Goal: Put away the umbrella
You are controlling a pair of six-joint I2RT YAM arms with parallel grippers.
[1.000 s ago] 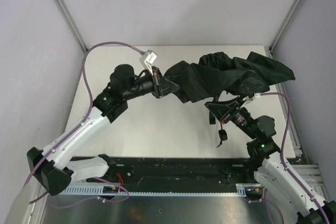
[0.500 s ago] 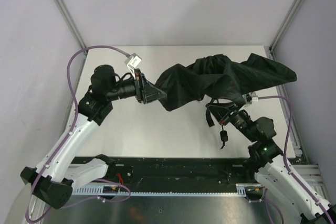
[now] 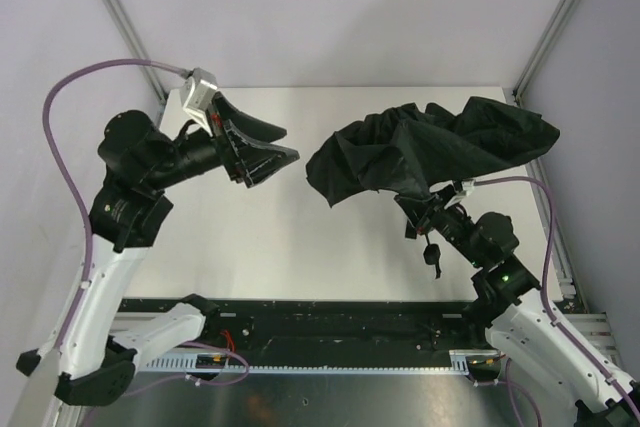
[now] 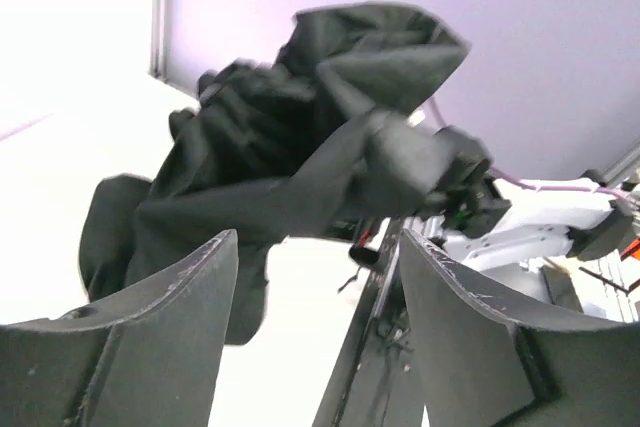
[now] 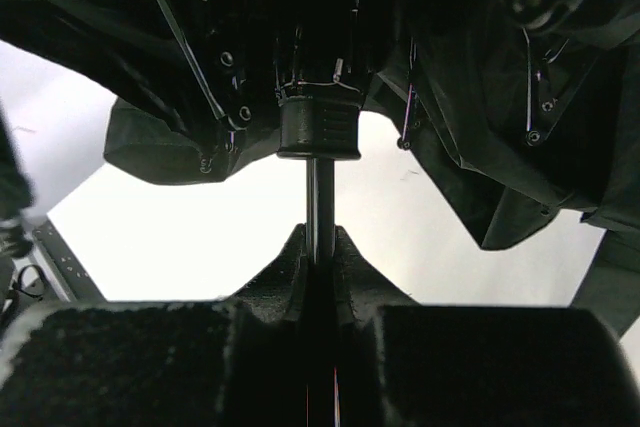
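Note:
The black umbrella (image 3: 430, 152) hangs half-collapsed over the right back of the table, its canopy slack and bunched. My right gripper (image 3: 428, 209) sits under the canopy, shut on the thin shaft (image 5: 319, 192) just below the ribbed runner (image 5: 318, 129). In the right wrist view the right gripper (image 5: 320, 235) pinches that shaft between both pads. The small handle (image 3: 433, 253) dangles below it. My left gripper (image 3: 289, 143) is open and raised left of the canopy, apart from it. Seen from the left wrist, the left gripper (image 4: 318, 239) holds nothing and the umbrella (image 4: 300, 147) lies ahead.
The white table (image 3: 300, 237) ends in a black rail (image 3: 330, 319) at its near edge. Grey walls with metal posts (image 3: 120, 17) close in on the left, back and right. A purple cable (image 3: 70, 97) arcs over the left arm.
My left gripper let go of the canopy's left edge, opened, and drew back to the left and upward. The canopy slumped back toward the right. The right gripper kept its grip.

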